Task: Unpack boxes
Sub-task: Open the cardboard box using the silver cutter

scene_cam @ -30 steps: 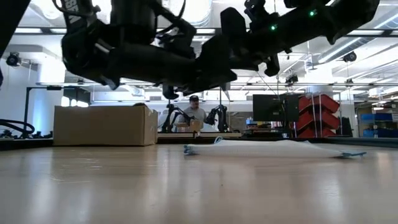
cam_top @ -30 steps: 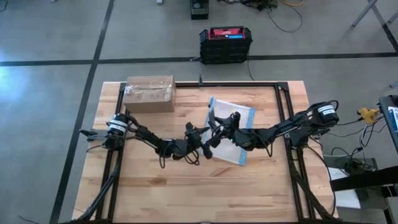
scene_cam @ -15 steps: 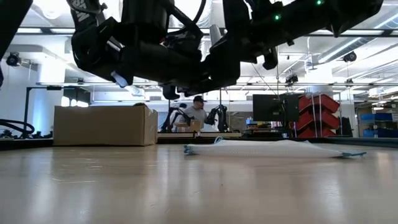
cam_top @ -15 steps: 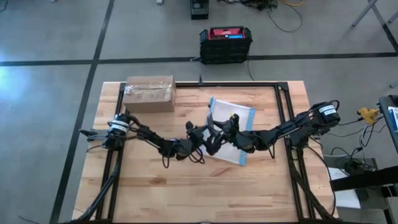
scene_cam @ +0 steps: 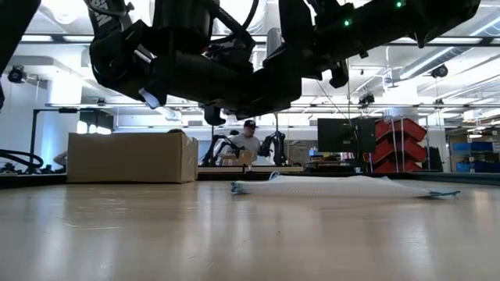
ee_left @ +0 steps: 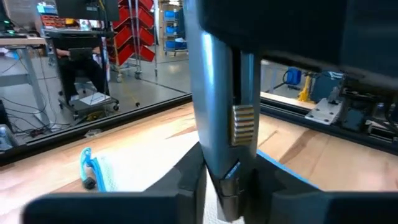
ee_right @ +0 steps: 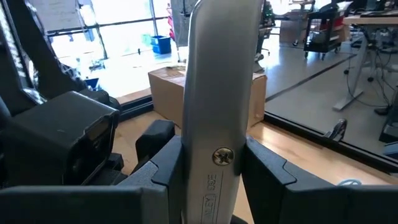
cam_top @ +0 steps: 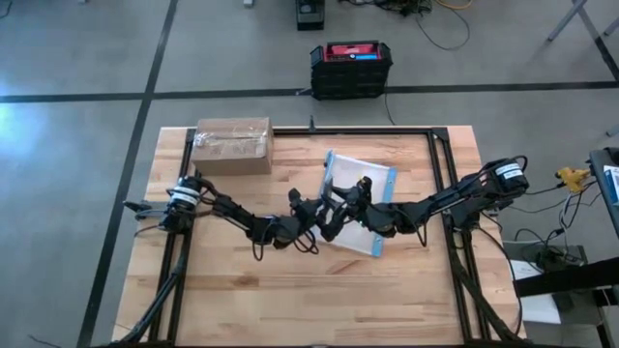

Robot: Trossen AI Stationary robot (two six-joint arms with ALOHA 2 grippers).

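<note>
- High view: A brown box (cam_top: 232,145) sits at the far left corner of the wooden table (cam_top: 290,300), flaps shut under shiny tape. Both arms reach in to meet near mid-table, well clear of the box. The left gripper (cam_top: 311,215) and right gripper (cam_top: 340,208) come together over the left edge of a clear pouch (cam_top: 372,184) with a blue border. Between them is a slim grey tool (cam_top: 330,196). A black-and-red case (cam_top: 351,68) stands on the floor beyond the table.
- Low view: The box (scene_cam: 131,157) rests on the table at left, the pouch (scene_cam: 344,186) lying flat at right. The arms fill the upper part, held above the tabletop. A person (scene_cam: 248,142) sits in the room behind.
- Left wrist view: The fingers (ee_left: 186,180) close on the grey tool (ee_left: 214,106), a utility knife with a ridged slider; the pouch (ee_left: 118,171) lies beneath.
- Right wrist view: This gripper's fingers (ee_right: 267,171) clamp the same knife (ee_right: 217,93) from both sides, a screw showing on its handle. Whether any blade is out cannot be told. The box (ee_right: 174,93) stands behind it.
</note>
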